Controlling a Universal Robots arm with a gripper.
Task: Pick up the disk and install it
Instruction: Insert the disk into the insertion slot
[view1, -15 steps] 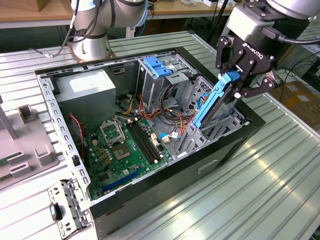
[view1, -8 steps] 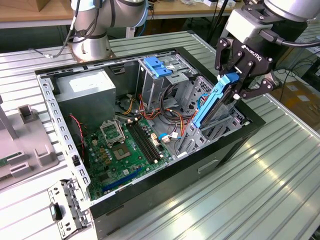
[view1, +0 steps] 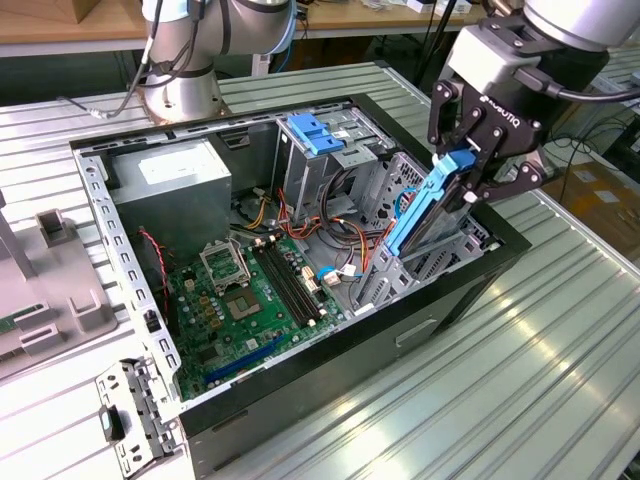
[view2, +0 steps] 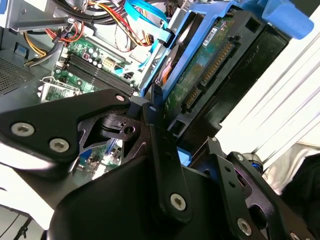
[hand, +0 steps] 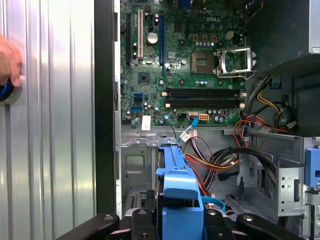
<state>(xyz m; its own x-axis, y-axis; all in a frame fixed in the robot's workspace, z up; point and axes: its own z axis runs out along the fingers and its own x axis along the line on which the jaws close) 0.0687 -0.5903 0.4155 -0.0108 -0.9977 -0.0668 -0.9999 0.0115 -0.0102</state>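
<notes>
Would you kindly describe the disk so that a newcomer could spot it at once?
Start at the open computer case. At its end on the exterior view's right, the black gripper grips the disk, a flat slab tilted above the drive cage. Its blue side rails and green circuit board set it apart from the boxy grey power supply.
</notes>
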